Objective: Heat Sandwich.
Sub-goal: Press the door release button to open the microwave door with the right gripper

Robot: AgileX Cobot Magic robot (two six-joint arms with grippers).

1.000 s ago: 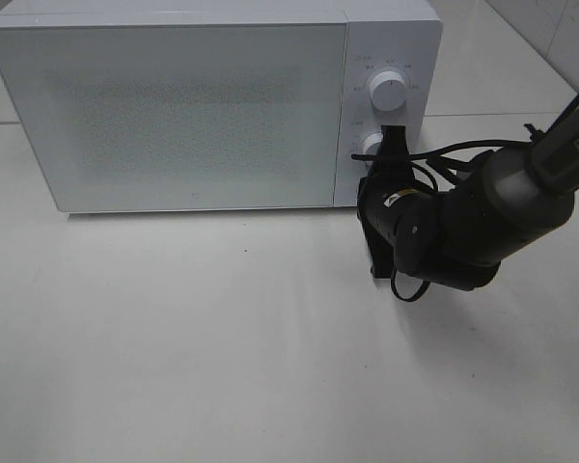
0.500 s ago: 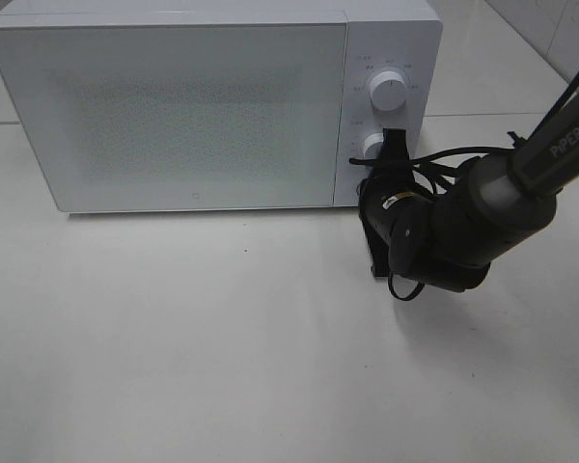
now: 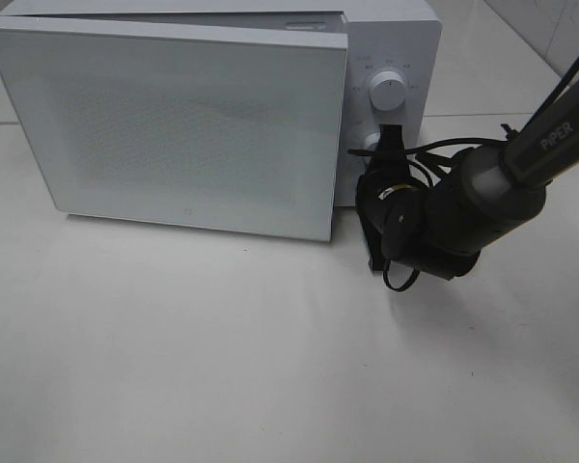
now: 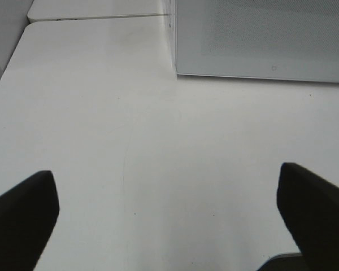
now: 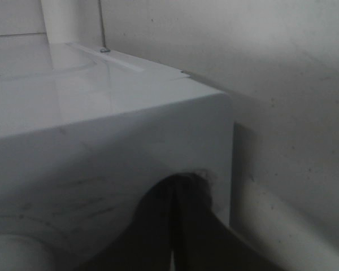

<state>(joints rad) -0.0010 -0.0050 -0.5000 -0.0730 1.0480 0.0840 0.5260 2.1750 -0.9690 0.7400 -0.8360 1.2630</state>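
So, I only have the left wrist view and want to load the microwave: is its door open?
Observer: In the high view the microwave door stands ajar, right edge out from the body.
Operator: Where is the right gripper?
Observer: The right gripper is at the control panel by the lower knob, fingers together.
Operator: And the sandwich?
Observer: No view shows it.

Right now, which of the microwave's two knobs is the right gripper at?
The lower knob, partly hidden behind the right gripper; the upper knob stands clear above it.
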